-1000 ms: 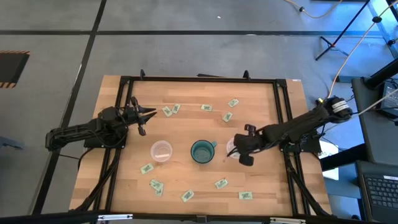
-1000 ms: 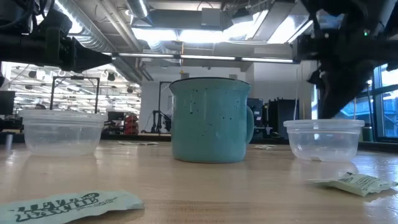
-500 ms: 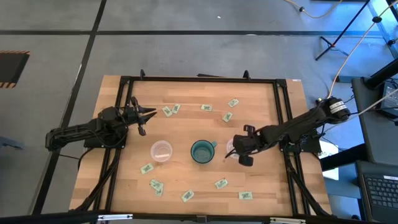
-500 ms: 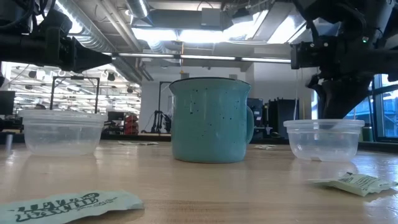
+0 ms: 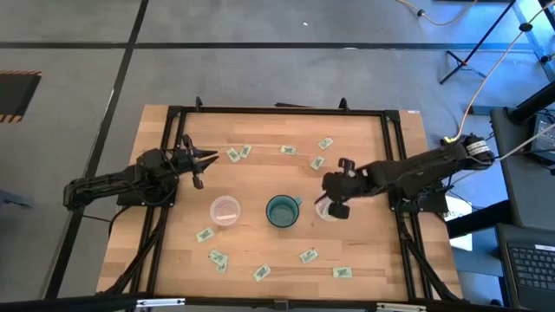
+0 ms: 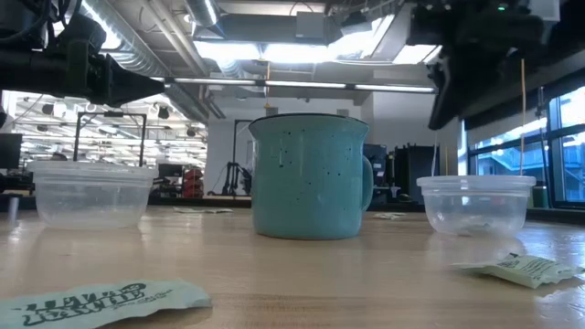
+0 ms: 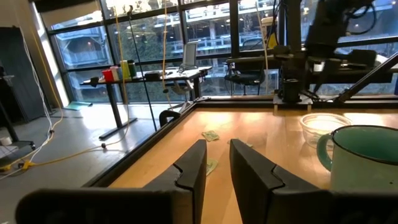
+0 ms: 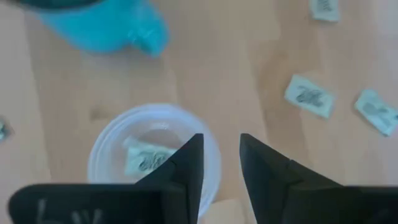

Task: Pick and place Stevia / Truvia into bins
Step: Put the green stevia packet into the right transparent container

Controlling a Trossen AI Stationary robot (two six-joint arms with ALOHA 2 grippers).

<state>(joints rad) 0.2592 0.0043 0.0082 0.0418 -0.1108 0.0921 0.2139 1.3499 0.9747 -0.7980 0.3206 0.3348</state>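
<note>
Pale green Stevia packets lie scattered on the wooden table, several along the far side (image 5: 287, 150) and several along the near side (image 5: 261, 272). Two clear cups serve as bins: the left bin (image 5: 225, 210) and the right bin (image 5: 326, 209). My right gripper (image 5: 332, 192) hovers just over the right bin, open, with nothing between its fingers. The right wrist view shows one packet (image 8: 146, 159) lying inside that bin (image 8: 106, 149). My left gripper (image 5: 208, 158) waits at the left, above the table, slightly open and holding nothing.
A teal mug (image 5: 282, 211) stands between the two bins, handle toward the right bin. A black frame (image 5: 277, 110) runs around the table's edges. In the low view a packet (image 6: 526, 268) lies in front of the right bin (image 6: 475, 203).
My right gripper has opened and lifted away from the right bin, toward the table's far side. The left arm has not moved.
</note>
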